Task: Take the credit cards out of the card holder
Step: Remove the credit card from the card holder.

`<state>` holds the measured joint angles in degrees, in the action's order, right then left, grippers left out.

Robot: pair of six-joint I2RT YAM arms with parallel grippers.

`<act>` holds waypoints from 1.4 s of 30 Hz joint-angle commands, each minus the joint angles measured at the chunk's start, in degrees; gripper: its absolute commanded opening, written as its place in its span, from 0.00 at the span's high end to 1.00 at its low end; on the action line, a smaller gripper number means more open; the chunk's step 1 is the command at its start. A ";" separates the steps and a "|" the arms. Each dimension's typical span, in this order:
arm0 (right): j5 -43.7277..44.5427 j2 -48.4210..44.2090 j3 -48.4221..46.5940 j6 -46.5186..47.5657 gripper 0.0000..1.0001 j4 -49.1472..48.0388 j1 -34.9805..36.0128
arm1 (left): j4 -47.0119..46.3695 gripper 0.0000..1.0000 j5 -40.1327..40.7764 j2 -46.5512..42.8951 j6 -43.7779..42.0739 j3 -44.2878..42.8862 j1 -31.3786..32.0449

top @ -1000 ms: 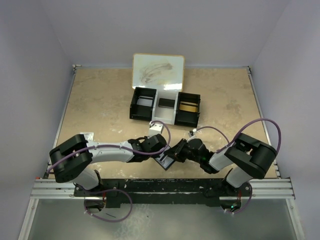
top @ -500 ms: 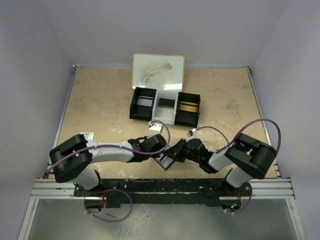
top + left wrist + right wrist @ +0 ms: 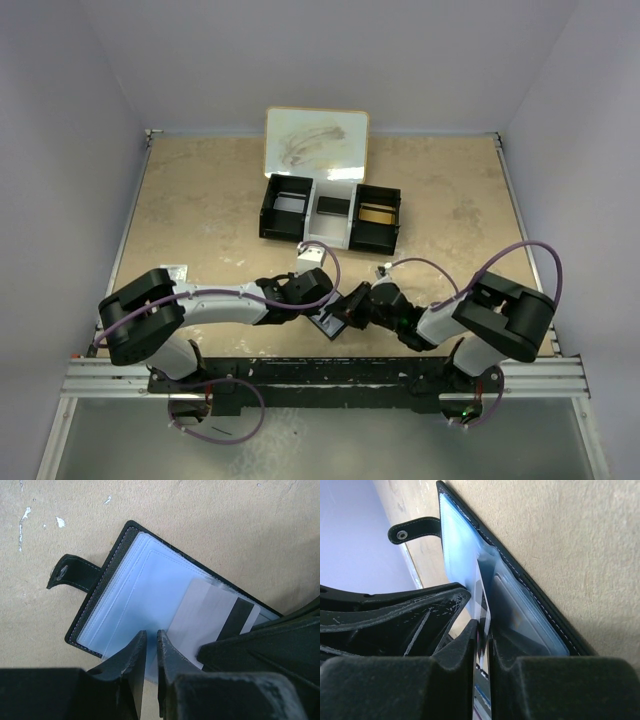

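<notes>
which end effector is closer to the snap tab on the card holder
Left. The left end effector pinches the sleeve of the card holder on the half by the snap tab; the right end effector grips the card on the other half, farther from the tab.

Nothing legible anywhere. Just ahead of the left claw (image 3: 151,636), on the card holder (image 3: 135,580): plain stitching, blank pockets, an unmarked snap tab (image 3: 70,572). To the claw's right, on the pale card (image 3: 202,612): a dark stripe, no letters or digits to be made out.
</notes>
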<state>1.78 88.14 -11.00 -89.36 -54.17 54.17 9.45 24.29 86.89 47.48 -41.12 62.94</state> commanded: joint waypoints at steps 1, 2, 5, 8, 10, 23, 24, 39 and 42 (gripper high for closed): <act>5.19 -0.82 0.93 -3.42 0.88 0.45 1.60 | 0.39 0.89 0.30 -1.27 1.20 0.67 0.23; 5.63 -1.58 1.04 -3.39 0.90 0.98 1.63 | 0.35 0.89 0.38 -1.29 1.21 0.71 0.18; 6.86 -5.32 1.14 -2.70 1.00 4.81 1.84 | 0.48 0.89 0.57 -1.41 1.36 0.85 0.23; 8.83 -11.08 1.44 -1.71 1.00 12.05 1.91 | 0.65 0.89 1.20 -1.64 1.55 0.95 0.22; 10.00 -15.68 2.04 -1.19 1.00 16.14 1.90 | 0.70 0.89 1.66 -2.08 1.55 1.01 0.20; 14.70 -41.64 3.31 6.64 1.00 35.96 1.91 | 1.81 0.76 6.23 -9.88 2.32 1.19 0.17; 15.66 -42.92 3.21 8.23 1.00 35.67 1.90 | 2.55 0.74 6.89 -10.66 2.32 1.08 0.21; 16.54 -48.67 0.77 35.76 1.00 24.97 1.94 | 24.39 0.35 12.38 -23.29 -1.52 -8.18 -11.15; 14.84 -47.35 -0.67 38.02 1.00 24.73 1.90 | 29.37 0.32 14.59 -24.66 -4.43 -12.41 -14.43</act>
<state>17.85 39.57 -7.90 -58.13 -25.30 55.92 31.24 35.44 64.93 47.07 -47.33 51.90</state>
